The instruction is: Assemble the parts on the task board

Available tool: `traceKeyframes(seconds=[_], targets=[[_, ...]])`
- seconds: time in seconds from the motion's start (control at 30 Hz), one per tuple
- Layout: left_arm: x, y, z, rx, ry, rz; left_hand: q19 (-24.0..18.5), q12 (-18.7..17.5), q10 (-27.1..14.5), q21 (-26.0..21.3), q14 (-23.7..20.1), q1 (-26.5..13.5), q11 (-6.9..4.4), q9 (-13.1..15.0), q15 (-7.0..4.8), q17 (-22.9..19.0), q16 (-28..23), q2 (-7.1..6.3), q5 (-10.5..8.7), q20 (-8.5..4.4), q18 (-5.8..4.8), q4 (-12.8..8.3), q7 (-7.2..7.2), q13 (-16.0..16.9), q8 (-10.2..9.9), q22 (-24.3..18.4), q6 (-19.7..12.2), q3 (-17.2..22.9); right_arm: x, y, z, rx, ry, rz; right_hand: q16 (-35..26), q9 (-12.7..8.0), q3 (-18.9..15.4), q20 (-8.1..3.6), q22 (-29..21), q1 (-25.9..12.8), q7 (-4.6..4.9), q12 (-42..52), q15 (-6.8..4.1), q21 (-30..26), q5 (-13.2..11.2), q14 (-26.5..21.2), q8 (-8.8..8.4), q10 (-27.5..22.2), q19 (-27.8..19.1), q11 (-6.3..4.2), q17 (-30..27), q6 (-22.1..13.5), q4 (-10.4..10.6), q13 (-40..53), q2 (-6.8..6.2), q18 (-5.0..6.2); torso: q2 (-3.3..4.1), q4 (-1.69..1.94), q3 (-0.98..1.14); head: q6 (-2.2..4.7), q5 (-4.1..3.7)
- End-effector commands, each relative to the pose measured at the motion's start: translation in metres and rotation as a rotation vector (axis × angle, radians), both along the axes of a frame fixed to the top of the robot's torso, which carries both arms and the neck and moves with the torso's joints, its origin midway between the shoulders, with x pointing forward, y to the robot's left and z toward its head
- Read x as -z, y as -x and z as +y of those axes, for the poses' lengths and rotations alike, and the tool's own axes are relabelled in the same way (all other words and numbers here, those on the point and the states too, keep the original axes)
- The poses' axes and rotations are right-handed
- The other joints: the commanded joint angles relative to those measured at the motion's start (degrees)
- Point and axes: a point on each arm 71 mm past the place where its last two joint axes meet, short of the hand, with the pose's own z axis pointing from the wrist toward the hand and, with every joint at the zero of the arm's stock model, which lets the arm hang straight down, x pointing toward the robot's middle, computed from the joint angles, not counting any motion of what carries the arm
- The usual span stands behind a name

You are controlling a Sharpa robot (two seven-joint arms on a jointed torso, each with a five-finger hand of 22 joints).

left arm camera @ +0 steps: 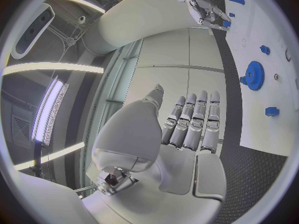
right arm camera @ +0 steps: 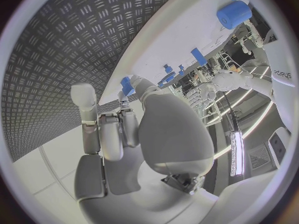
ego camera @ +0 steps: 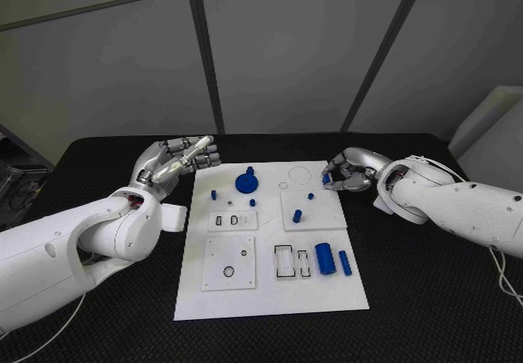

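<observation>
while the right hand (ego camera: 347, 173) sits at the upper right edge of the task board (ego camera: 273, 302), it pinches a small blue peg (ego camera: 326, 178) between thumb and fingers; the right wrist view shows the same peg (right arm camera: 126, 85) at the fingertips, just over the white plate.

item: raised square plate (ego camera: 311, 208), just below and left of that hand in the frame, carrying two small blue parts; likely the nearest seat for the peg, though its long axis cannot be told.

item: blue gear (ego camera: 247, 181), upper middle of the board, well left of the right hand, nearer the left.

item: left hand (ego camera: 174, 161), upper left, off the board's left edge, fingers straight and side by side, holding nothing; in its own wrist view (left arm camera: 187, 129) it hangs above the tabletop (ego camera: 436, 302).

item: two blue cylinders (ego camera: 325, 257), lower right of the board, lying lengthwise, untouched.

room: open board between the hands; the right arm comes in from the right, off the board.
</observation>
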Motion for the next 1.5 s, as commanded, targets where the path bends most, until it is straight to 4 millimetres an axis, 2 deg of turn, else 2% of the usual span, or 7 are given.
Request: traceKeyframes(seconds=[0.03,0.2,0.4,0.93,1.13,1.23,1.5], targets=[[-0.0012,-0.0001,-0.0005,0.008,0.001,-0.007,-0.3,-0.4,0.0,-0.2,-0.3,-0.1,0.25,0.0,0.05,0.0,-0.2,0.52,0.06,-0.15,-1.03,-0.2,3.45,-0.1,-0.4,-0.1,-0.1,0.0,-0.0016,-0.0008,-0.0004,0.008,0.002,-0.016,0.2,0.1,-0.3,0.01,0.1,0.1,-0.01,0.3,-0.08,0.4,0.2,4.8,0.32,0.3,0.3,0.02,9.9,0.7,0.1,4.4,0.62,-0.06,-0.04,-0.04,0.01,0.00,0.06],[-0.0009,-0.0004,0.0001,0.006,0.000,-0.004,-0.2,-0.4,0.0,-0.1,-0.2,-0.1,0.23,-0.1,0.02,0.0,-0.2,0.51,0.06,-0.15,-0.99,-0.3,3.44,-0.1,-0.4,-0.1,-0.2,0.0,-0.0014,-0.0011,-0.0005,0.006,0.018,-0.021,0.3,0.3,-0.4,-0.06,0.3,0.2,-0.31,0.5,-0.22,0.5,0.2,4.8,1.18,0.5,0.5,-0.20,10.1,2.1,0.1,4.6,0.90,-0.08,-0.02,-0.04,0.06,-0.01,0.20],[-0.0007,-0.0006,0.0005,0.005,-0.001,-0.002,-0.2,-0.4,0.0,-0.1,-0.2,-0.1,0.23,-0.1,0.02,0.0,-0.2,0.51,0.06,-0.15,-0.99,-0.3,3.44,-0.1,-0.4,-0.1,-0.2,0.0,-0.0015,-0.0011,-0.0008,0.005,0.022,-0.025,0.5,0.5,-0.4,-0.23,0.5,0.3,-0.69,0.6,-0.45,0.6,0.2,4.9,1.97,0.6,0.6,-0.51,10.4,3.2,0.0,4.8,1.19,-0.10,-0.01,-0.02,-0.02,-0.10,0.03],[-0.0009,-0.0004,0.0014,-0.003,0.001,-0.003,-0.2,-0.4,0.0,-0.1,-0.2,-0.1,0.24,-0.1,0.02,0.0,-0.2,0.52,0.06,-0.15,-0.98,-0.3,3.46,-0.1,-0.5,-0.1,-0.4,0.0,0.0001,-0.0019,0.0000,0.019,0.031,-0.007,0.5,0.3,-0.9,-0.34,0.4,-0.1,-0.63,0.5,-0.52,0.5,-0.2,4.9,1.82,0.4,0.6,-0.51,10.4,2.7,0.2,4.6,0.96,-0.11,-0.02,-0.02,-0.01,-0.34,-0.07],[-0.0012,-0.0001,0.0017,-0.007,0.003,-0.004,-0.2,-0.4,0.0,-0.1,-0.2,-0.1,0.24,-0.1,0.02,0.0,-0.2,0.52,0.06,-0.15,-0.98,-0.3,3.46,-0.1,-0.5,-0.1,-0.4,0.0,-0.0011,-0.0023,0.0012,0.025,0.023,-0.023,0.6,0.7,0.5,-0.61,0.8,1.5,-1.35,0.8,-0.92,0.8,-0.1,5.0,2.94,0.7,0.9,-1.10,10.7,4.7,-0.5,5.0,2.86,-0.13,-0.03,-0.03,-0.02,-0.41,-0.15],[-0.0013,0.0000,0.0022,-0.011,0.004,-0.005,-0.2,-0.4,0.0,-0.1,-0.2,0.0,0.24,-0.1,0.02,0.0,-0.2,0.53,0.06,-0.15,-0.98,-0.3,3.46,-0.1,-0.5,0.0,-0.3,0.1,-0.0023,-0.0021,0.0022,0.024,0.015,-0.038,0.8,0.9,1.1,-0.80,1.4,2.1,-1.61,1.0,-1.13,1.1,0.1,5.0,3.18,0.9,1.1,-1.33,11.0,5.3,-0.8,5.4,3.41,-0.23,-0.04,-0.02,-0.03,-0.42,-0.26],[-0.0012,-0.0001,0.0034,-0.014,0.004,-0.002,-0.2,-0.4,0.0,-0.1,-0.2,0.0,0.24,-0.1,0.02,0.0,-0.2,0.55,0.07,-0.15,-0.97,-0.4,3.47,-0.1,-0.5,0.0,-0.3,0.1,-0.0057,0.0005,0.0082,0.028,-0.022,-0.059,1.0,1.1,1.8,-1.05,2.2,2.5,-1.90,1.3,-1.37,1.6,0.5,5.2,3.36,1.2,1.5,-1.60,11.6,6.1,-1.2,5.7,3.81,-0.36,-0.06,-0.01,0.01,-0.45,-0.23]])
